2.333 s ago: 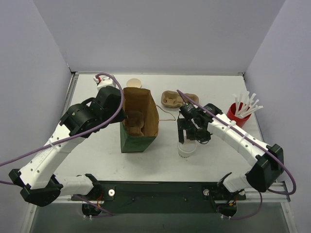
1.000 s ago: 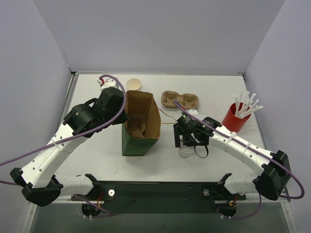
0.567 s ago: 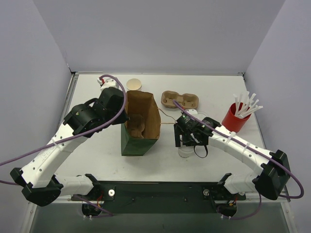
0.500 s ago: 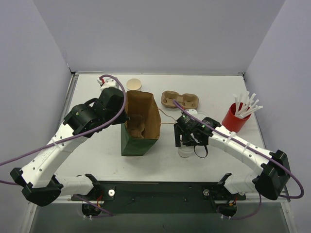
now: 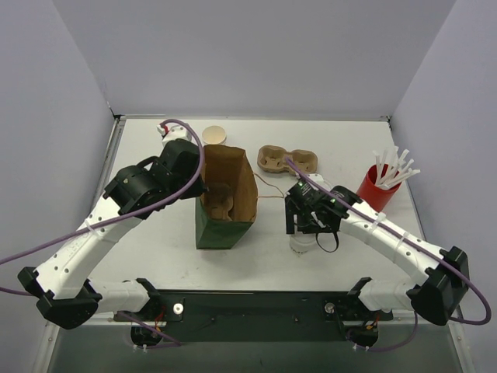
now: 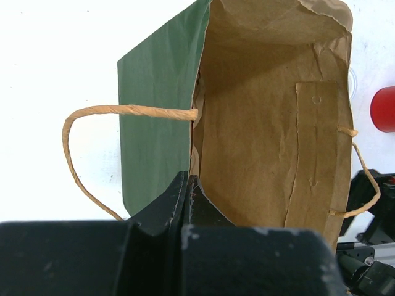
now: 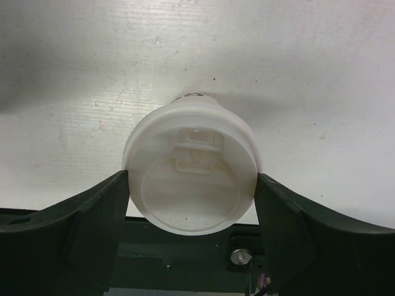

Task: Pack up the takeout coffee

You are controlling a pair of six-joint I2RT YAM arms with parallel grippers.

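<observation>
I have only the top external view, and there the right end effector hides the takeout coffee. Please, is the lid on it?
Observer: Yes. The right wrist view shows the takeout coffee upright on the table, with its white lid seated on top.
Operator: Do the fingers touch it?
Observer: The right end effector has one finger on each side, and both look pressed against the lid's rim.
Operator: And does the left one grip the bag?
Observer: The left wrist view shows the left end effector shut on the near edge of the paper bag, whose mouth stands open.
</observation>
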